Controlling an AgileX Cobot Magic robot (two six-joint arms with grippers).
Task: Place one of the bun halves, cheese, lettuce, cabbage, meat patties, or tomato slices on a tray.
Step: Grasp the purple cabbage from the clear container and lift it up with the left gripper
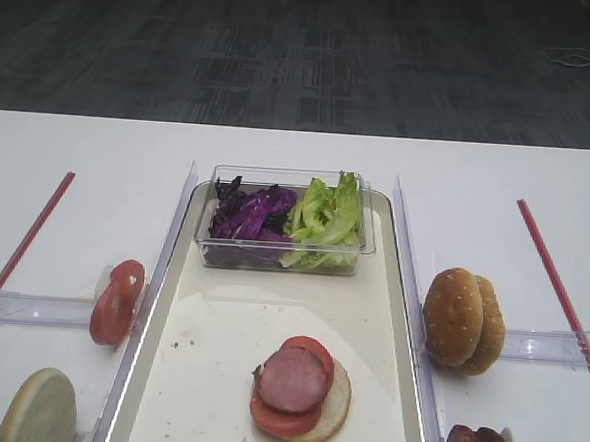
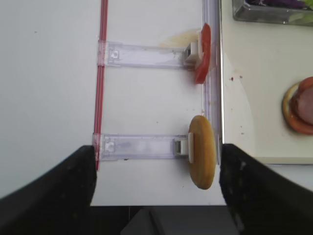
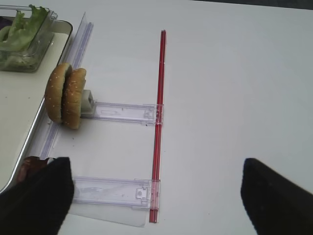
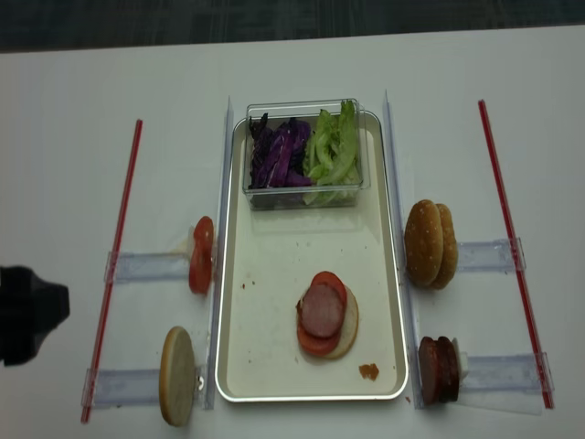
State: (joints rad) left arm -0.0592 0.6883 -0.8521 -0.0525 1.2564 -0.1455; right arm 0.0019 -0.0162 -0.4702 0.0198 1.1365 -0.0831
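On the metal tray [image 1: 217, 356] lies a bun half [image 1: 331, 416] topped with tomato slices and a meat patty [image 1: 292, 378]. Purple cabbage [image 1: 250, 213] and lettuce [image 1: 325, 215] fill a clear box at the tray's far end. Left of the tray, tomato slices [image 1: 117, 300] and a bun half [image 2: 202, 157] stand on edge on clear racks. My left gripper [image 2: 156, 196] is open at the table's front edge; that bun stands well below its fingers, untouched. My right gripper [image 3: 156, 200] is open over bare table. Seeded buns [image 3: 66, 95] and meat patties [image 3: 28, 169] stand to its left.
Red rods [image 4: 117, 247] [image 4: 512, 247] with clear rack arms flank the tray on both sides. A sauce spot [image 4: 369, 370] marks the tray's near right corner. My left arm's dark body [image 4: 27, 315] shows at the left edge of the realsense view.
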